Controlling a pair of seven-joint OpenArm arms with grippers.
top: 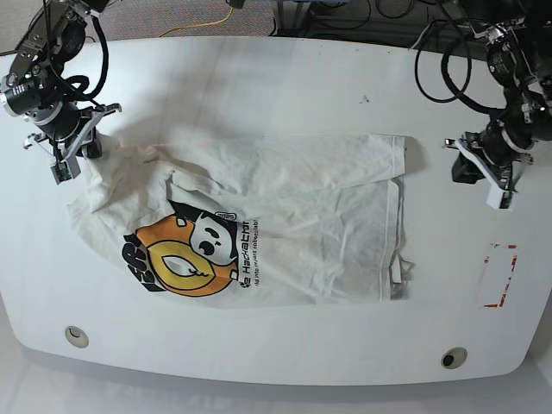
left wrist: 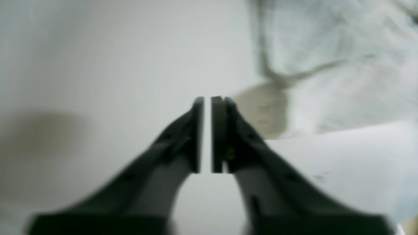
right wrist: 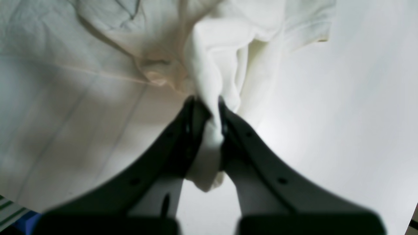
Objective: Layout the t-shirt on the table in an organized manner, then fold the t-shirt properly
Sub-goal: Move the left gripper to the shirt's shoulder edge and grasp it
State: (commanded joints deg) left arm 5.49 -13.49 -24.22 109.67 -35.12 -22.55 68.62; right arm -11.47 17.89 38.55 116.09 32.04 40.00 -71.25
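The white t-shirt (top: 293,203) lies spread on the table (top: 259,78), with its yellow-orange graphic (top: 185,254) face up at the left and wrinkles across the body. My right gripper (right wrist: 208,102) is shut on a bunched fold of the t-shirt (right wrist: 222,42); in the base view it (top: 73,155) holds the shirt's upper left corner. My left gripper (left wrist: 207,101) hovers over the bare table (left wrist: 98,65), its fingers almost together with nothing between them. The t-shirt (left wrist: 326,39) lies up and to its right. In the base view this gripper (top: 485,172) is just right of the shirt's right edge.
A red-outlined rectangle (top: 498,276) marks the table near the right edge. Two round grommet holes (top: 76,335) (top: 454,356) sit near the front edge. Cables run behind the table's far edge, by both arms.
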